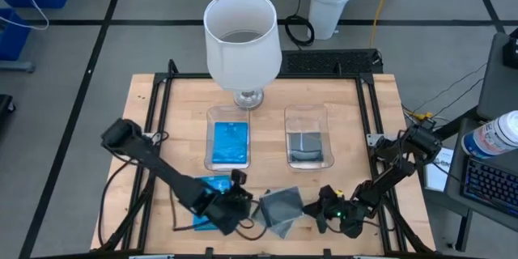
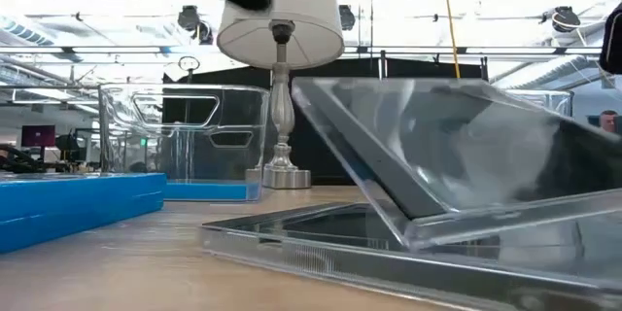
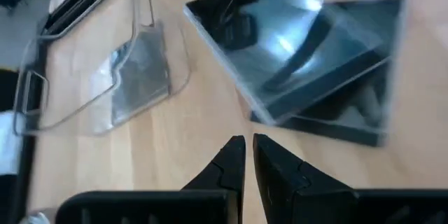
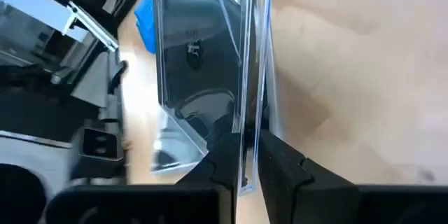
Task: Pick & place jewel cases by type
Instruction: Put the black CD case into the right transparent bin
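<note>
From above, the right pincer (image 1: 324, 210) sits just beside the grey cases (image 1: 282, 209) on the bench (image 1: 364, 121).

Its wrist view shows it nipped on one case's thin edge (image 4: 245, 112); so shallow a hold may slip.

The left pincer (image 3: 248, 155) hangs closed, empty, nearby.

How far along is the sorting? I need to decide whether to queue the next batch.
Done, it seems: one blue case lies in the left tray, one dark case in the right tray. In hand: the right gripper is shut on the edge of a grey case near the table's front. Left: that case's placing, another grey case beneath it, and a blue case by the left gripper, which is shut and holds nothing.
</note>
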{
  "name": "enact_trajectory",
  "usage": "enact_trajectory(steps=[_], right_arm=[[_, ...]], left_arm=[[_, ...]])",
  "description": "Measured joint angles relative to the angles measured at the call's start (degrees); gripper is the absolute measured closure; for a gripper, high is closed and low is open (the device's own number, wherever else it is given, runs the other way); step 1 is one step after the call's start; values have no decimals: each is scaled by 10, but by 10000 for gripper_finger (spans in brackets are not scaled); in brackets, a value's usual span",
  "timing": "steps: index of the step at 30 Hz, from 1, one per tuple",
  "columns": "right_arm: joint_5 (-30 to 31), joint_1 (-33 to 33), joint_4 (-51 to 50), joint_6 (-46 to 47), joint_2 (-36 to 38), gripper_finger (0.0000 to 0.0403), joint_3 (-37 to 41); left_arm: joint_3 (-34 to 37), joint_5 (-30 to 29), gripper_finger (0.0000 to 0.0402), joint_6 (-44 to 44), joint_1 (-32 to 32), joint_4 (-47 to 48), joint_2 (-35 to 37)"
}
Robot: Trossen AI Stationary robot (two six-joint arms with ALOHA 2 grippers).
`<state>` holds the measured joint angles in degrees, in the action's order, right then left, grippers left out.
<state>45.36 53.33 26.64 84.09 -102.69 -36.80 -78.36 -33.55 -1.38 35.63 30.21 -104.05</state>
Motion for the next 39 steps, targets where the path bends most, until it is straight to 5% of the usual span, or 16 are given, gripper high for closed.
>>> enact_trajectory(steps=[9, 18, 29, 39], right_arm=[[10, 0, 107, -223, 2, 375, -17], [18, -1, 87, -440, 87, 375, -65], [163, -18, -279, -575, 308, 375, -174], [100, -120, -720, -316, 386, 375, -246]], left_arm=[[0, 18, 362, -69, 55, 29, 3], [46, 3, 362, -121, 77, -19, -4], [158, 5, 362, -123, 52, -149, -3], [203, 20, 362, -134, 33, -185, -3]])
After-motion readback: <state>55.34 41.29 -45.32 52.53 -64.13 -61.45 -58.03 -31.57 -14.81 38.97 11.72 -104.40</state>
